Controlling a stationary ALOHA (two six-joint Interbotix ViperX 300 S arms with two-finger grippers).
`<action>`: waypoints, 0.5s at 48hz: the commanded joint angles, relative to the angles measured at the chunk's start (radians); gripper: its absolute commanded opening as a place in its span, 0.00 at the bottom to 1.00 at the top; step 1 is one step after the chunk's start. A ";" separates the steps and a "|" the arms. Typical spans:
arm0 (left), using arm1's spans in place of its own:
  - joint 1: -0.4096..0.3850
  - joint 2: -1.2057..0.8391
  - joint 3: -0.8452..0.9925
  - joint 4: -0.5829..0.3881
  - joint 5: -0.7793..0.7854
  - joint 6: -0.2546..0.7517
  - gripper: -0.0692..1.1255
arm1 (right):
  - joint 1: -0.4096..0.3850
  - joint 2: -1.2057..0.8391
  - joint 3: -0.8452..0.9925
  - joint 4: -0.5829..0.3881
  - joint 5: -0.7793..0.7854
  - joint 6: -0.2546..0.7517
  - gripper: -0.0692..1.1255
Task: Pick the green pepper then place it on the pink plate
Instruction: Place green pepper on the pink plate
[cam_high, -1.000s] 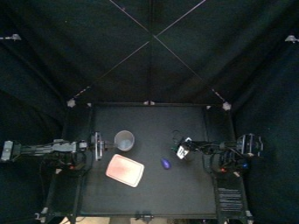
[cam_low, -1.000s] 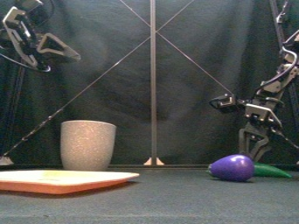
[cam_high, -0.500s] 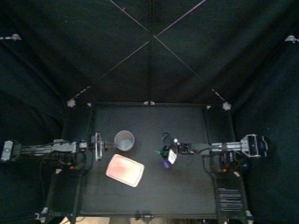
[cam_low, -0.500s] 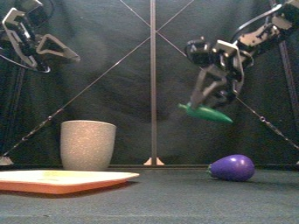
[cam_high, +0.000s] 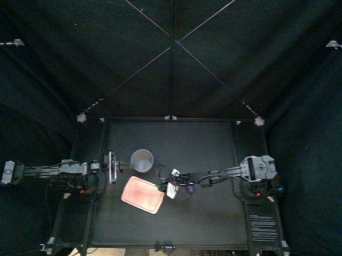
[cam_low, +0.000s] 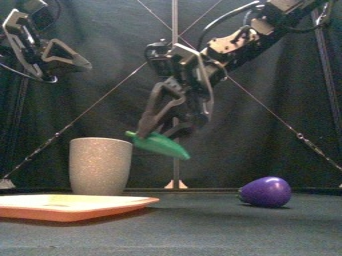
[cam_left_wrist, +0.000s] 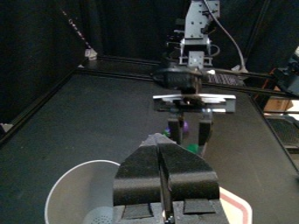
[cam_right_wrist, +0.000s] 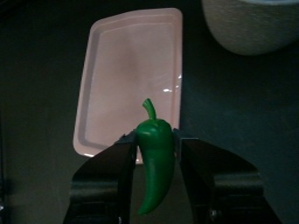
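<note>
While the right gripper (cam_right_wrist: 156, 150) has its fingers (cam_right_wrist: 111, 175) pinching the green pepper (cam_low: 166, 147) in the air by the edge of the pink plate (cam_right_wrist: 122, 83), I'd move over the middle and lower before releasing; left gripper (cam_left_wrist: 165, 154) rests aside, fingers pressed together.

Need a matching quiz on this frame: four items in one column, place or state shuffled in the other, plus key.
Items:
1. green pepper
2. pink plate
3. grey cup
4. purple toy eggplant

Places or states:
A. upright on the table, just behind the pink plate
B. lying alone on the table's right side
C. in the air, held in the jaws of the right gripper
D. flat on the table, left of centre

Pairs: 1-C, 2-D, 3-A, 4-B
</note>
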 joint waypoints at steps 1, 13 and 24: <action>0.006 0.003 -0.005 0.000 -0.009 0.002 0.18 | 0.002 0.058 -0.149 -0.002 0.078 -0.002 0.53; 0.008 0.003 0.017 -0.002 -0.009 0.002 0.18 | -0.003 0.224 -0.376 -0.029 0.202 -0.002 0.53; 0.008 0.003 0.031 -0.002 -0.009 0.002 0.18 | -0.003 0.296 -0.466 -0.087 0.222 0.000 0.60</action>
